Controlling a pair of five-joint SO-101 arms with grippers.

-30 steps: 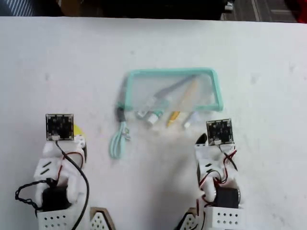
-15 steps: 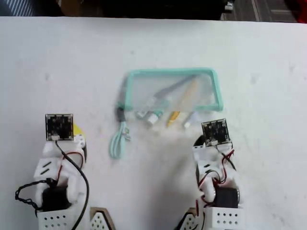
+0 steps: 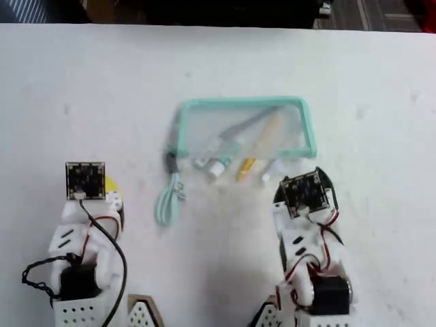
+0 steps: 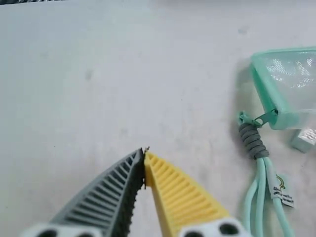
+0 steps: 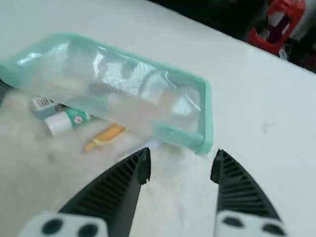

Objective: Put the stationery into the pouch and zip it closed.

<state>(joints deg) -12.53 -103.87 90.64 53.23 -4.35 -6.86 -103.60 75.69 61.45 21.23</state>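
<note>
Swinging slightly toward the middle of the high view over the last second, the right arm has twisted its wrist. The right gripper [image 5: 180, 159] now faces the lower right corner of the translucent mesh pouch with mint-green edging [image 3: 245, 129]. Its black jaws stand wide apart with nothing between them, close to that corner but not touching it.

The pouch lies flat at the centre of the white table [image 3: 102, 82], unmoved. The stationery is only partly in. A white-capped marker [image 5: 63, 122], a yellow-tipped pen [image 5: 104, 137] and a small white tip [image 3: 267, 176] poke out past the pouch's lower edge, so the opening cannot yet be zipped.

The left arm has kept its place at the lower left of the high view. The left gripper [image 4: 144, 157] has its grey and yellow jaws pressed together, empty, near the looped mint-green cord [image 4: 260, 187] but apart from it.

This turn looks like lining up to nudge the ends inside or steady the corner. Zipping remains undone.
</note>
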